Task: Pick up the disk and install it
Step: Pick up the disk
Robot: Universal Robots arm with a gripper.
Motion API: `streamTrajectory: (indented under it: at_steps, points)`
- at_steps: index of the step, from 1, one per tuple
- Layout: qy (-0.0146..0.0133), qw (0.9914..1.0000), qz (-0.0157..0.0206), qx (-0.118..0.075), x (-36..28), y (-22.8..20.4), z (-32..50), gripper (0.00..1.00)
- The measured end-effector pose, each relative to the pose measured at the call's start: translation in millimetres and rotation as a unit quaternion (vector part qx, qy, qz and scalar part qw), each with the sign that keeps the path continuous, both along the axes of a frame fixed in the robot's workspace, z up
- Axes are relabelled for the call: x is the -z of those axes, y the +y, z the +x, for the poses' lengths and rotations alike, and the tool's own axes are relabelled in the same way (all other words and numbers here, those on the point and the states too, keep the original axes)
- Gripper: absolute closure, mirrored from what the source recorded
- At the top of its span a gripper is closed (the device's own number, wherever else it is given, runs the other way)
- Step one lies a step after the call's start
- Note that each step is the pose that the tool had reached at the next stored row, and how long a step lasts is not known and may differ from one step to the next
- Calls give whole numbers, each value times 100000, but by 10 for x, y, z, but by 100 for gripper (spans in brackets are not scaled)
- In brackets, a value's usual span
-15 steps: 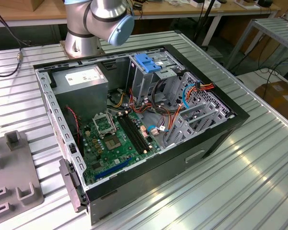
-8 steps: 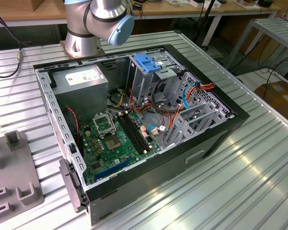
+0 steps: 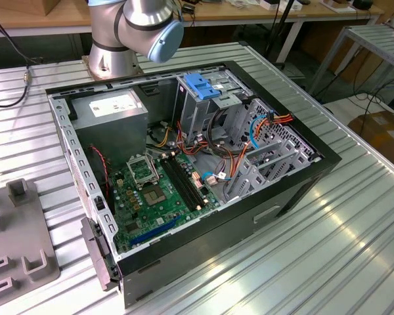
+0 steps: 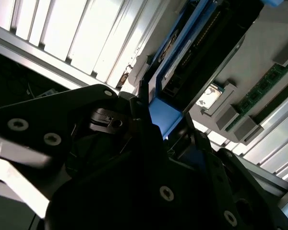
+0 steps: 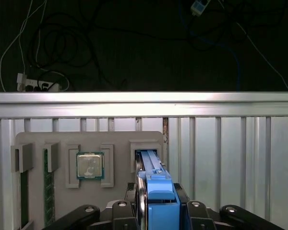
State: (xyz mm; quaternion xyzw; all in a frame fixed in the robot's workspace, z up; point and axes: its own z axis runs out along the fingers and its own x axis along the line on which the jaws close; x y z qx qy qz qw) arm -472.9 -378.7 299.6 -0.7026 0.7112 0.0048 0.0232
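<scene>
**Disk on edge in fixture slot, pincer closed on its blue frame**

Count: one disk (image 5: 151,165), one gripper (image 5: 161,211), one grey fixture plate (image 5: 120,143), one processor chip (image 5: 90,166), two memory sticks (image 5: 48,191), one open computer case (image 3: 203,243) on the slatted table (image 3: 328,249).

The disk stands on edge in a slot of the plate, beside the chip's pocket. The slot hides its far end and its label is not visible.

In both wrist views the fingers press against either side of the disk's blue frame. The picture edge cuts off the gripper body.

In the exterior view the arm (image 3: 134,26) rises behind the case, cut off above one joint.
</scene>
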Motion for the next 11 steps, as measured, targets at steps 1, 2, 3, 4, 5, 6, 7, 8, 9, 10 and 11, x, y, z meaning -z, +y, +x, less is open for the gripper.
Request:
streamTrajectory:
  at_steps: [1, 2, 3, 4, 5, 6, 7, 8, 9, 10, 11]
  points:
    - [-2, 100000, -2, -1, 1, 0, 1, 58]
    - [-7, 100000, -3, -2, 2, 0, 1, 58]
    - [-17, 100000, 2, 4, 4, 1, 2, 58]
    - [-12, 100000, -2, 4, 4, 0, 3, 58]
    - [-9, 100000, -3, 4, 4, 0, 3, 58]
    - [-5, 100000, -5, -2, 4, 0, 6, 58]
    - [-8, 100000, -5, 2, 5, 0, 8, 58]
    - [-6, 100000, -7, 2, 6, 0, 9, 58]
    - [-4, 100000, -9, 2, 7, 0, 11, 58]
    - [-6, 100000, -5, -2, 8, 0, 14, 58]
    - [-9, 100000, -5, 2, 8, 0, 16, 58]
